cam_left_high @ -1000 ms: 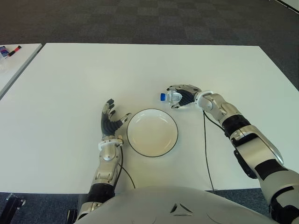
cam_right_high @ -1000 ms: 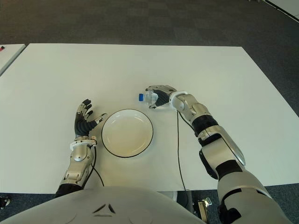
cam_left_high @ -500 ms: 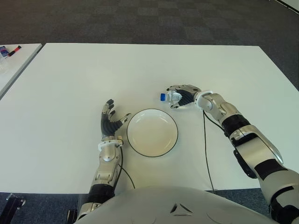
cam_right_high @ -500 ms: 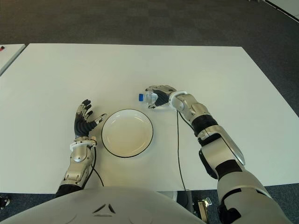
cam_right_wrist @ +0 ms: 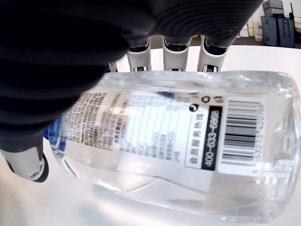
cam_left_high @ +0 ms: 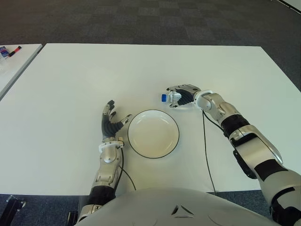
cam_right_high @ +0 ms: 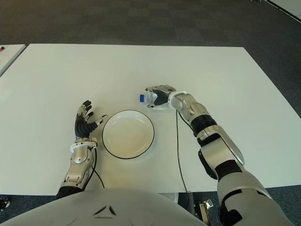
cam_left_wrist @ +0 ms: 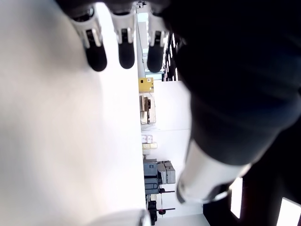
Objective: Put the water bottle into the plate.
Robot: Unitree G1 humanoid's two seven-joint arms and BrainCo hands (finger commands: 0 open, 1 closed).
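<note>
A small clear water bottle (cam_left_high: 170, 97) with a blue cap lies on its side in my right hand (cam_left_high: 181, 96), just beyond the far right rim of the plate. The right wrist view shows the bottle (cam_right_wrist: 178, 155) with its label and barcode close up, and my fingers (cam_right_wrist: 176, 49) curled round it. The white plate (cam_left_high: 153, 133) with a dark rim sits on the table in front of me, with nothing in it. My left hand (cam_left_high: 112, 120) shows beside the plate's left rim, fingers spread and holding nothing.
The white table (cam_left_high: 75, 84) stretches wide around the plate. A black cable (cam_left_high: 206, 141) runs from my right wrist toward the near edge. A second white table (cam_left_high: 14, 59) with small objects stands at the far left.
My right hand has barely moved, and the bottle is still where it was. The left hand has not moved.
</note>
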